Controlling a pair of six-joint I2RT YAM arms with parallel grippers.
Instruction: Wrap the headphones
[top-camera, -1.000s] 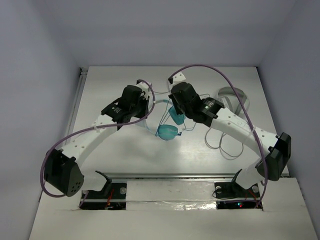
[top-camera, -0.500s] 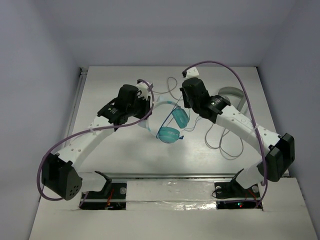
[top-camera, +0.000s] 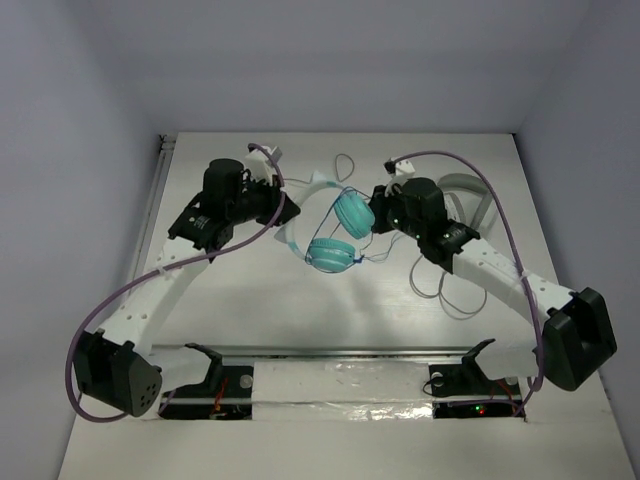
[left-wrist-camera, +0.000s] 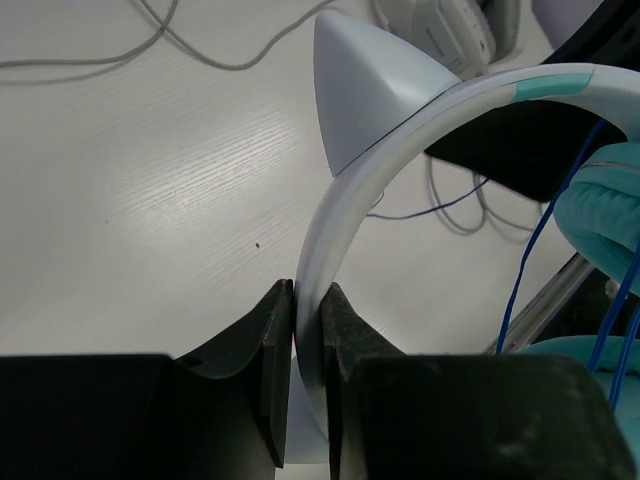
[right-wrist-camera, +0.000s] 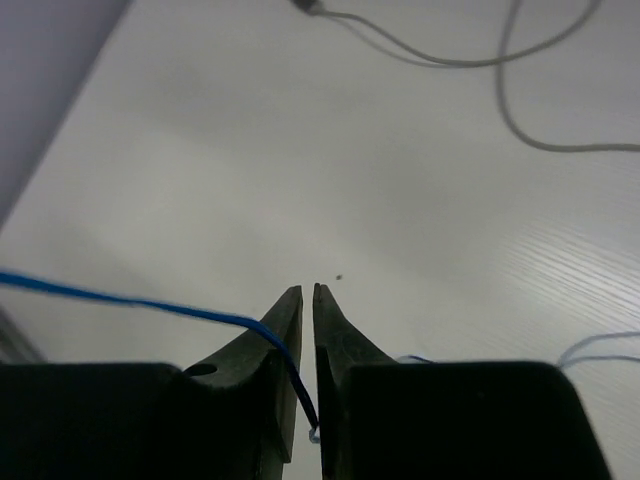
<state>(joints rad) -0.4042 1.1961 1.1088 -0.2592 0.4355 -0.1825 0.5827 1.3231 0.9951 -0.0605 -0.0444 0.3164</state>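
Note:
The headphones have two round teal ear cups (top-camera: 352, 214), a white headband (left-wrist-camera: 352, 235) and a thin blue cable (right-wrist-camera: 150, 303). My left gripper (left-wrist-camera: 308, 292) is shut on the headband, holding it edge-on just left of the cups in the top view, where that gripper (top-camera: 283, 207) shows. Both teal cups (left-wrist-camera: 608, 205) and strands of cable (left-wrist-camera: 528, 262) hang at the right of the left wrist view. My right gripper (top-camera: 379, 212) sits right of the cups. In its own view the gripper (right-wrist-camera: 308, 290) pinches the blue cable deep between its nearly closed jaws.
Grey-white headphones (top-camera: 466, 193) lie at the back right, their pale cable (top-camera: 441, 287) looping toward the front. Another pale cable loop (top-camera: 345, 164) lies behind the teal cups. White walls ring the table; the arm bases stand at the near edge.
The left arm has risen, carrying the headband and turning the cups. The right gripper sank a little, turned, and now sits to their right.

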